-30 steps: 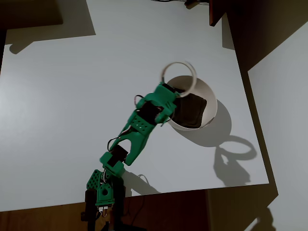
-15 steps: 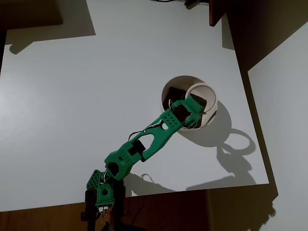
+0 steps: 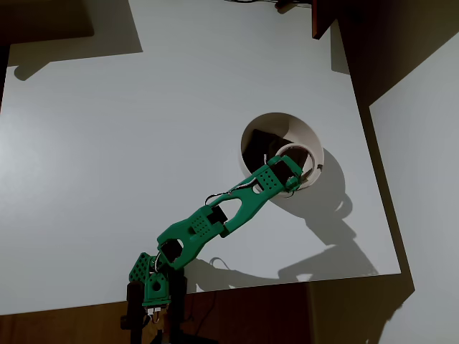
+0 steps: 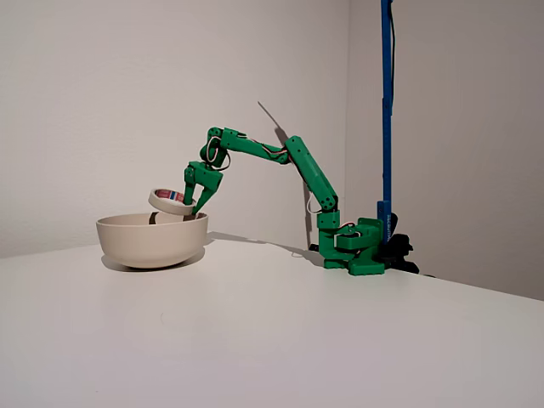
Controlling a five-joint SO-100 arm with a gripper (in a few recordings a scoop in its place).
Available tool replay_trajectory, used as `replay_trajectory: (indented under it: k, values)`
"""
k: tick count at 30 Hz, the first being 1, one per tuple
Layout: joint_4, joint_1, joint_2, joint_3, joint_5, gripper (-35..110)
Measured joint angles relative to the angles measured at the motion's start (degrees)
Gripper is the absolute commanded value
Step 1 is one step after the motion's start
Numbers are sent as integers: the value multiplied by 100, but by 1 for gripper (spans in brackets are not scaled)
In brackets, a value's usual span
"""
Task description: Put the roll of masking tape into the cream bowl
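While overhead hides height, tool (image 4: 194,204) pinches tape (image 4: 172,201) just above bowl (image 4: 151,240) rim.

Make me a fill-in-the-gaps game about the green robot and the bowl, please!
1. The claw is holding the roll of ____.
2. The roll hangs just above the rim of the cream ____.
3. The robot arm is coloured ____.
4. The bowl sits on a ____ table.

Missing words: masking tape; bowl; green; white
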Motion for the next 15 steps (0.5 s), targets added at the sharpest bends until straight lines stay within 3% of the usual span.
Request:
replay_trajectory:
  k: [13,15]
  values:
    - [-308,-510,-88,0,53,-8]
    - [-334,-580,-88,0,114,5]
